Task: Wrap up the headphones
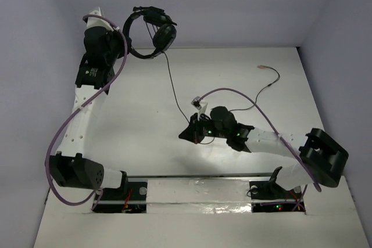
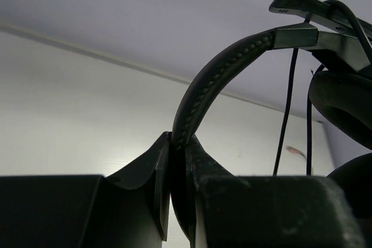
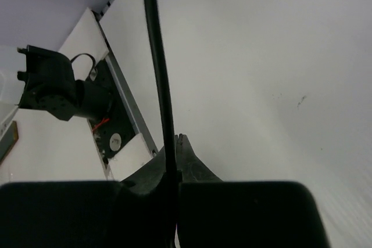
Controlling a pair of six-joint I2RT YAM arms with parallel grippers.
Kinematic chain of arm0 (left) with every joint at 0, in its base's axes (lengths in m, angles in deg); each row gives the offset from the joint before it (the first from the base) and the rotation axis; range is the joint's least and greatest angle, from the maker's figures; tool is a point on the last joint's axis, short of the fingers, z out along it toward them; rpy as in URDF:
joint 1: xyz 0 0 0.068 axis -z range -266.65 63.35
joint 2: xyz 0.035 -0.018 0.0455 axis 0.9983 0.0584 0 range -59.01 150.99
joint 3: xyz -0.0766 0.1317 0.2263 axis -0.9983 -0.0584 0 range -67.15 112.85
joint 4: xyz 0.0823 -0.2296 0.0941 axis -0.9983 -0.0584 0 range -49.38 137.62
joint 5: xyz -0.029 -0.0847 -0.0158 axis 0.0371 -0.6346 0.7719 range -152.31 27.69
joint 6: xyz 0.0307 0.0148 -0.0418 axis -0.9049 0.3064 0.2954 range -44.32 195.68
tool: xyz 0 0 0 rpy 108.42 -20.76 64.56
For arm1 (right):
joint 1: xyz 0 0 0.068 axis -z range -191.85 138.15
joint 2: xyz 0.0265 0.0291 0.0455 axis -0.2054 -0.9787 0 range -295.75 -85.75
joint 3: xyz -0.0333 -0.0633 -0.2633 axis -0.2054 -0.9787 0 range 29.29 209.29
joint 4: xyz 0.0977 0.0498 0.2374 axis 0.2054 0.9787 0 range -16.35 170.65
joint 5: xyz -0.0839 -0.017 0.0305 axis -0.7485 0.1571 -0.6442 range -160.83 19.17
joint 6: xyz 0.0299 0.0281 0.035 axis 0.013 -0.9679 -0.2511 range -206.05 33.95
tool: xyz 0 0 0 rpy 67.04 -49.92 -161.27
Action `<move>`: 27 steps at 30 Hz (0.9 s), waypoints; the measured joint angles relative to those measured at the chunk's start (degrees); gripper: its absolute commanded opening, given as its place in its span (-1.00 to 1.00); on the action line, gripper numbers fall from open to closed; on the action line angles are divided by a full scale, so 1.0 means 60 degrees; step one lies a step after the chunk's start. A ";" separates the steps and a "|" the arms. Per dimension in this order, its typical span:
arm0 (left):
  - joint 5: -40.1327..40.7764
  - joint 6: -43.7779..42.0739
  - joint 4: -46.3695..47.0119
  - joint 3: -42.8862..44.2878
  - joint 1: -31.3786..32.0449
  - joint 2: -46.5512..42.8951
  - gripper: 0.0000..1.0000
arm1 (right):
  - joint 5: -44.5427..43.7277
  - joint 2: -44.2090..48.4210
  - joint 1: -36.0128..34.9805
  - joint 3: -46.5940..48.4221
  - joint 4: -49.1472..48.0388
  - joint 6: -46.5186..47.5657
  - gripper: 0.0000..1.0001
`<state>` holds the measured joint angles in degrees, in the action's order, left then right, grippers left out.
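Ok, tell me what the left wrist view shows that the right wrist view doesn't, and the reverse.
Left wrist only: the headband clamped between the left fingers, with an earcup at the right edge. Right wrist only: the right fingers shut on the cable, and the left arm's base at the table edge. Both: the thin dark cable and the white table.

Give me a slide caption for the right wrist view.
Right gripper shut on the thin black headphone cable, white table beyond.
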<state>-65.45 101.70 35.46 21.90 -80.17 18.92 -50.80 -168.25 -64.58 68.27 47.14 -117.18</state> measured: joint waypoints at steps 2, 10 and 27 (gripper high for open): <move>0.0554 -0.0087 0.0044 -0.0412 0.0000 0.0022 -1.00 | -0.0335 0.0401 -0.0270 0.0237 0.0973 0.0182 -1.00; 0.3056 -0.0918 0.0022 -0.0863 0.0514 0.1257 -1.00 | -0.1625 0.1406 -0.1315 0.2146 0.4809 0.0984 -1.00; 0.5916 -0.2991 -0.0550 -0.1537 0.3967 0.2047 -1.00 | -0.5686 0.2495 -0.1413 0.5122 0.8859 0.3107 -1.00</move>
<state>-29.95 83.75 32.15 12.68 -56.37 31.21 -84.92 -153.28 -73.06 99.00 100.30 -98.54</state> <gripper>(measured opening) 0.080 0.010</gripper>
